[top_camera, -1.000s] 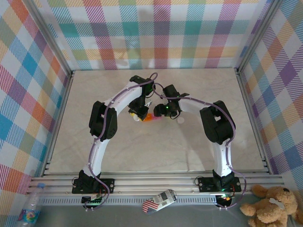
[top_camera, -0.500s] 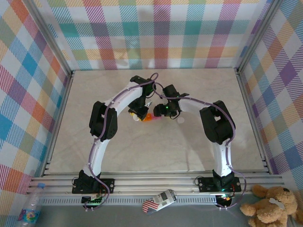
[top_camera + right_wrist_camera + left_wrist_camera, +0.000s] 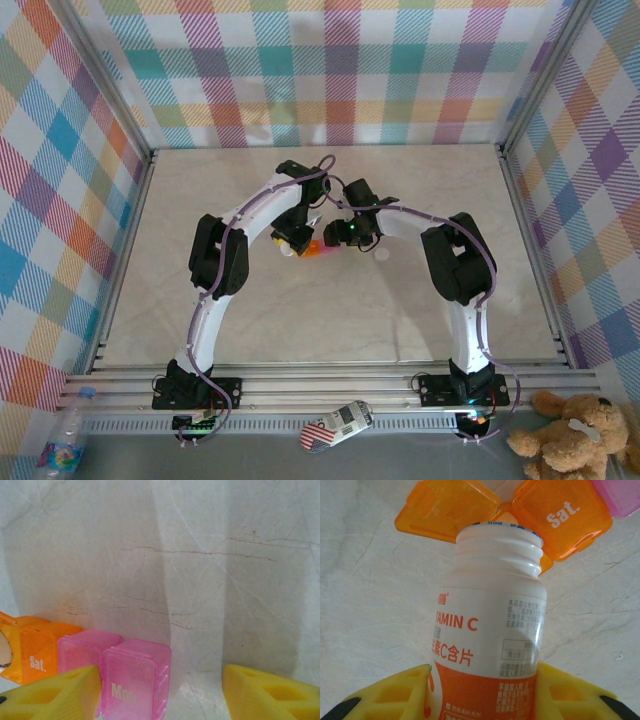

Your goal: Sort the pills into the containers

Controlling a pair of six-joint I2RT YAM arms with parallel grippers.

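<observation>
Bottle (image 3: 487, 630) in left pincer (image 3: 482, 692), mouth at containers (image 3: 560, 520) on table (image 3: 300, 320); right pincer (image 3: 160, 690) beside containers.

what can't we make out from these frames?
- Left wrist: the bottle has its open neck in front of the open orange box of the containers, so pills in either cannot be seen.
- Right wrist: a yellow finger of the right gripper and the bottom edge cut off the strip's near side.
- Top external: strip and bottle are tiny and half covered by the arms; the pale spot is too small to identify.
</observation>
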